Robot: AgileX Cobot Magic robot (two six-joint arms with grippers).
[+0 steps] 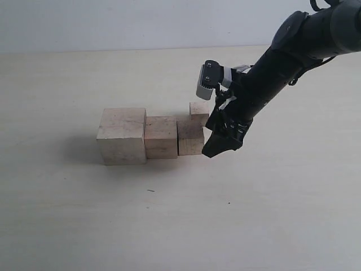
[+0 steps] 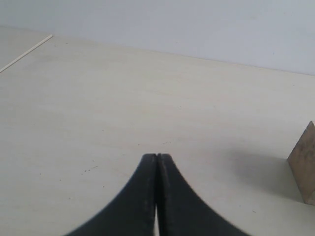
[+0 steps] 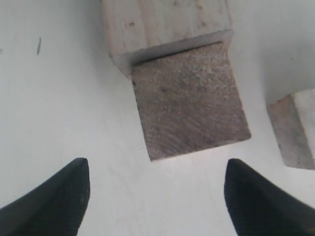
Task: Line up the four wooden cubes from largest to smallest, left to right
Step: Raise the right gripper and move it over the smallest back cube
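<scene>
Three wooden cubes stand touching in a row on the table: the largest (image 1: 121,135) at the left, a medium one (image 1: 161,137) beside it, then a smaller one (image 1: 190,136) (image 3: 189,98). The smallest cube (image 1: 199,111) (image 3: 294,129) sits behind the row's right end. My right gripper (image 1: 223,141) (image 3: 156,189) hangs open just right of the third cube, with nothing between its fingers. My left gripper (image 2: 157,157) is shut and empty over bare table. A corner of a cube (image 2: 305,164) shows at the edge of the left wrist view.
The pale table (image 1: 254,214) stretches all round the cubes. The right arm (image 1: 293,51) slants down from the upper right. A plain wall stands behind the table's back edge (image 1: 113,52).
</scene>
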